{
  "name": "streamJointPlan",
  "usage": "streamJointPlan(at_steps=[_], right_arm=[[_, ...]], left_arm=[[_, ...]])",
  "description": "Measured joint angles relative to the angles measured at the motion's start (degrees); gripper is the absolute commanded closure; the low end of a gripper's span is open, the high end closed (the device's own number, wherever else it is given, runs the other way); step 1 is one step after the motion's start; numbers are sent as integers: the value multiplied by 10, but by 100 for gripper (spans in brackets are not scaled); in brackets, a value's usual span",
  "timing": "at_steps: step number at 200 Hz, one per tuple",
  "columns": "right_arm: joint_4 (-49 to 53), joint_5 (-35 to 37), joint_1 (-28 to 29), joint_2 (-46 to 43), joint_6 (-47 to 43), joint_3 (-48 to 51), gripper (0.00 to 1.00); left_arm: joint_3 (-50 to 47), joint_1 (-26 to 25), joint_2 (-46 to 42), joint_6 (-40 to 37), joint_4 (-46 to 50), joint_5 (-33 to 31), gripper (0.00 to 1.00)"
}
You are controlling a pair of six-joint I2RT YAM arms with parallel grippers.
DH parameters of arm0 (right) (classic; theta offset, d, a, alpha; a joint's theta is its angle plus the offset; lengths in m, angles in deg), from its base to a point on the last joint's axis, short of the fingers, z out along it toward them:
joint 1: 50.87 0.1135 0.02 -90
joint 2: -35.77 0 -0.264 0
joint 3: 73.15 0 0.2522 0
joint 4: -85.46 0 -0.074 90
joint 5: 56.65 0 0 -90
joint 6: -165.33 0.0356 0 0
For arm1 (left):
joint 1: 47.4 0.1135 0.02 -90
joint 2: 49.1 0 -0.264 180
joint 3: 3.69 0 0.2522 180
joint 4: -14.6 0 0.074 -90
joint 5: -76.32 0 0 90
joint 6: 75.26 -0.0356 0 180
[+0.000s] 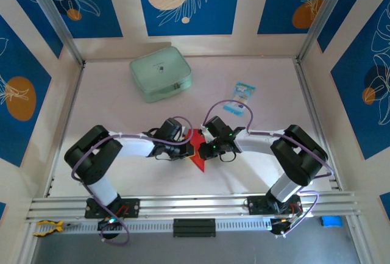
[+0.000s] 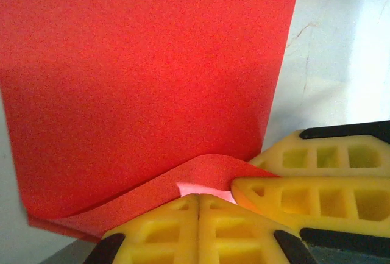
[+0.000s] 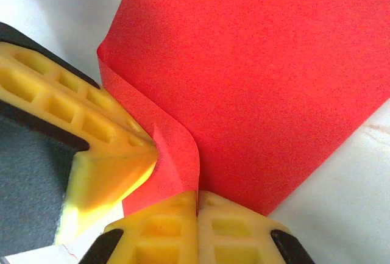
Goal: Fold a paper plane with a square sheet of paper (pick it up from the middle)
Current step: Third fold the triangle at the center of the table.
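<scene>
**A:** From above?
**B:** Left claw [image 1: 187,147] and right claw [image 1: 205,148] meet nose to nose, equally near; the red sheet [image 1: 197,158] lies beneath both, long axis crossing between them.
**A:** Left wrist?
**B:** Closed, nose under the raised fold; sheet stretches ahead.
**A:** Right wrist?
**B:** Closed, pinching that fold.

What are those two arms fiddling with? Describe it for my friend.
On the white table, look near the middle, where the left pincer and right pincer meet. The red sheet of paper lies at their tips. It is the only red thing; the green pouch and blue-white packet sit farther back.
</scene>
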Motion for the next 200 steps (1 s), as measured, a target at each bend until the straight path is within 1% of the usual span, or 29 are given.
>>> streamJointPlan(at_steps=[51, 72, 95, 127, 144, 164, 183, 200], right_arm=[[0, 0, 0, 0, 0, 0, 100], [0, 0, 0, 0, 2, 0, 97], [0, -2, 0, 0, 6, 0, 88], [4, -5, -3, -28, 29, 1, 70], [-1, -19, -10, -65, 52, 9, 66], [-17, -45, -19, -104, 82, 25, 68], [-39, -76, -21, -116, 113, 41, 80], [-47, -93, -18, -117, 134, 54, 87]], left_arm=[[1, 0, 0, -9, 12, -10, 100], [1, 0, 0, -13, 13, -10, 100], [1, 0, 0, -14, 13, -10, 100], [1, 0, 0, -15, 13, -12, 100], [1, 0, 0, -15, 13, -12, 100], [1, 0, 0, -15, 13, -12, 100], [0, 0, 0, -15, 13, -12, 100], [0, 0, 0, -14, 12, -12, 100]])
